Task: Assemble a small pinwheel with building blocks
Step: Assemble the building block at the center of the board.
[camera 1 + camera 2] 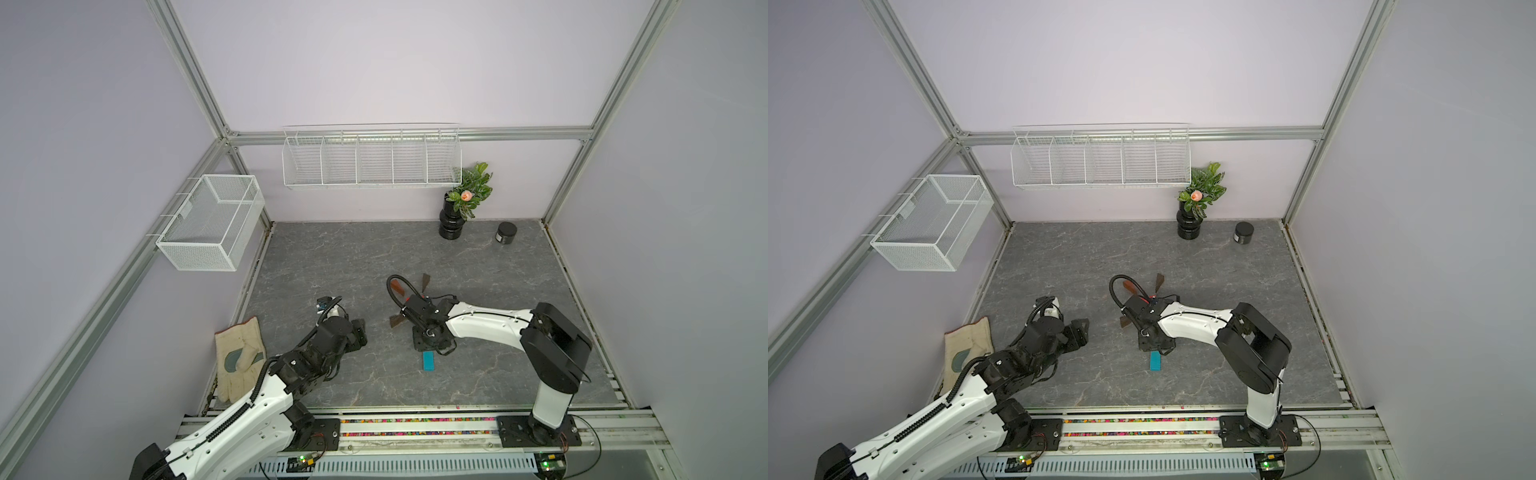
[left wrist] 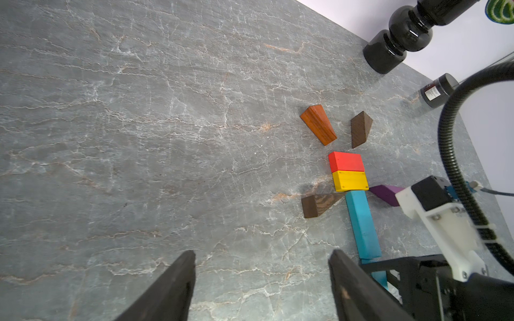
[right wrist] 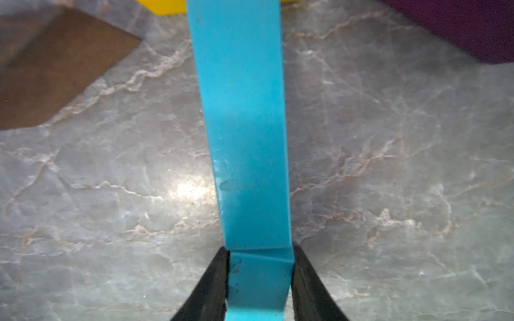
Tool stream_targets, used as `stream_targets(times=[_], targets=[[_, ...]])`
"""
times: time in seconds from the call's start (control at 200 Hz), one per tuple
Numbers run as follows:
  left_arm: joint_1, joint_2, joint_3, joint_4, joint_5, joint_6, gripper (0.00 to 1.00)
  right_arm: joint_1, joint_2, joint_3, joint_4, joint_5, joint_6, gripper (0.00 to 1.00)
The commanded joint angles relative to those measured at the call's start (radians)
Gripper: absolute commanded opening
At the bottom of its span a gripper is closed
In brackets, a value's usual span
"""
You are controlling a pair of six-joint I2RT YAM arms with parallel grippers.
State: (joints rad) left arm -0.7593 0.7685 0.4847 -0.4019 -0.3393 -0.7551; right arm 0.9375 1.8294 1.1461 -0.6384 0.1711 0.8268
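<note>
right gripper (image 3: 260, 250) clamps lower teal bar (image 3: 258, 283) | left gripper (image 2: 262, 253) spread wide, empty | risk: pushing skews upper teal bar (image 3: 242, 111) off yellow block (image 2: 350, 180)

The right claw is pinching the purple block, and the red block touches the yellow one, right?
One bit is wrong: the right claw pinches a blue bar, seen in the right wrist view. The red block does touch the yellow block.

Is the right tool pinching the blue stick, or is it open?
Pinching. In the right wrist view, the right tool has black fingers touching both sides of the blue stick between them.
</note>
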Motion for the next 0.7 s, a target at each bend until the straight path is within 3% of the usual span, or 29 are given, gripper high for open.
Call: stream_targets(times=[0.0,0.695], targets=[[0.003,-0.009,-0.008,-0.01,0.002,-0.018,0.78,0.001,-0.009,-0.007,-0.023,-0.003,0.0,0.38],[0.003,-0.009,-0.01,-0.016,0.002,-0.018,0.78,0.001,0.007,0.009,-0.016,-0.001,-0.059,0.38]])
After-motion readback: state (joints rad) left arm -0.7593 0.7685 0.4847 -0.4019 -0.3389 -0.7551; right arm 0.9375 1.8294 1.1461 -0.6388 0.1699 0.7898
